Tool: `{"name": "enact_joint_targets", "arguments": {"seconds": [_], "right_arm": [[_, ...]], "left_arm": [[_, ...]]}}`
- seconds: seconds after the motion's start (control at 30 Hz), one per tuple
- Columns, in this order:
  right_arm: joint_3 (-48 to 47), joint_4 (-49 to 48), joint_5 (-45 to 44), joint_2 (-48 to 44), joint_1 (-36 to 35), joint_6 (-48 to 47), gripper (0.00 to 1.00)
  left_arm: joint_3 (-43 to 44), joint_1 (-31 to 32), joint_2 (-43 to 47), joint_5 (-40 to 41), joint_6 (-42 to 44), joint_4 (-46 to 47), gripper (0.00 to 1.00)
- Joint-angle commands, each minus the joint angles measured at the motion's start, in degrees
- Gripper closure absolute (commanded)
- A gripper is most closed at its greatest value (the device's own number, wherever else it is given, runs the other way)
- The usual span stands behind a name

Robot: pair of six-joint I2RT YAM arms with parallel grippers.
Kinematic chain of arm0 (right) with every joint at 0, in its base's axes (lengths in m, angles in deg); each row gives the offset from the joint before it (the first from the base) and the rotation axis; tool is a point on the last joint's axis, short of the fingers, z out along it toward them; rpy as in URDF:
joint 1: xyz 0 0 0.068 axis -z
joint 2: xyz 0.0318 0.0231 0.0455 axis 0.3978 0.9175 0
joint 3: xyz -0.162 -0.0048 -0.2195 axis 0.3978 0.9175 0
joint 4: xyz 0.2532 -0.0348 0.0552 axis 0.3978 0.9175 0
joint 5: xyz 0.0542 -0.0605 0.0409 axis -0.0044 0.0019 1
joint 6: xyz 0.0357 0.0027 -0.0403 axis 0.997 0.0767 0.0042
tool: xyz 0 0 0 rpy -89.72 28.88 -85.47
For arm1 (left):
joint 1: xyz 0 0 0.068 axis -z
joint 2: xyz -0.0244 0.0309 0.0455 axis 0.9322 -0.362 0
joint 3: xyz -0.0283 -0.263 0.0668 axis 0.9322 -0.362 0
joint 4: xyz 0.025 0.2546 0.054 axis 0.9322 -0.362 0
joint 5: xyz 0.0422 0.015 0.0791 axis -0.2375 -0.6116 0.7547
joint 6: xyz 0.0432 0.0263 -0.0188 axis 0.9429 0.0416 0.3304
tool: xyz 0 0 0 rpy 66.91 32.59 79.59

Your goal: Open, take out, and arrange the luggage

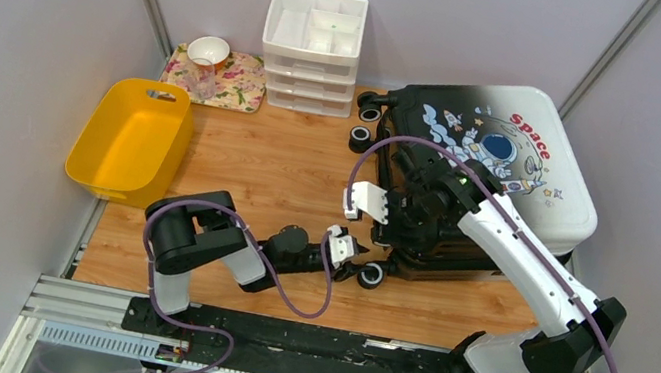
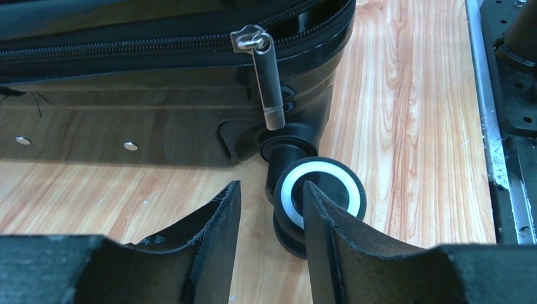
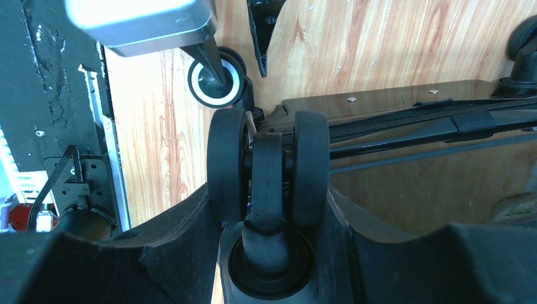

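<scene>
The luggage [image 1: 512,166] lies flat at the right of the table, astronaut print up, wheels toward the centre. My right gripper [image 1: 368,201] is shut on one black double wheel [image 3: 269,158] at the upper near corner; the fingers [image 3: 183,240] press on both sides of it. My left gripper [image 1: 340,245] is open and low over the table, at the lower corner wheel [image 1: 370,274]. In the left wrist view that white-ringed wheel [image 2: 329,187] sits just behind my right fingertip [image 2: 323,221]. A zipper pull [image 2: 269,82] hangs at the luggage's corner [image 2: 158,95].
A yellow bin [image 1: 132,138] stands at the left. A white drawer organizer [image 1: 314,37] is at the back, with a floral tray [image 1: 238,80], a bowl [image 1: 209,49] and a glass beside it. A metal rail [image 1: 321,342] runs along the near edge.
</scene>
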Motion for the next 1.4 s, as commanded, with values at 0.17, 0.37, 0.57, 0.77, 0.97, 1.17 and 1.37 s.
{"name": "enact_joint_targets", "arguments": {"seconds": [0.17, 0.37, 0.57, 0.77, 0.97, 1.17, 1.37], "right_arm": [[0.6, 5.0, 8.9, -3.4, 0.1, 5.4, 1.0], [-1.5, 3.3, 11.8, -2.2, -1.2, 9.4, 1.0], [3.0, 1.8, 7.8, -3.1, -1.1, 8.2, 1.0], [4.7, 0.8, 7.2, -3.7, -1.0, 9.2, 1.0], [5.0, -0.1, 7.4, -3.3, -0.9, 9.6, 1.0], [4.8, -0.1, 7.6, -3.2, -0.9, 9.7, 1.0], [5.2, -0.1, 7.7, -3.3, -0.7, 9.8, 1.0]], "left_arm": [[3.4, 2.7, -1.1, 5.8, 4.1, 19.7, 0.51], [4.9, 3.6, -1.5, 7.0, 4.5, 19.7, 0.51], [5.7, 4.1, -2.3, 7.7, 3.9, 19.7, 0.51], [6.8, 4.7, -2.5, 8.7, 2.7, 19.7, 0.52], [8.8, 4.9, -3.6, 10.7, 2.5, 19.8, 0.52], [10.0, 5.1, -4.1, 12.0, 2.3, 19.8, 0.6], [7.6, 5.1, -3.0, 12.9, 3.2, 19.9, 0.69]]}}
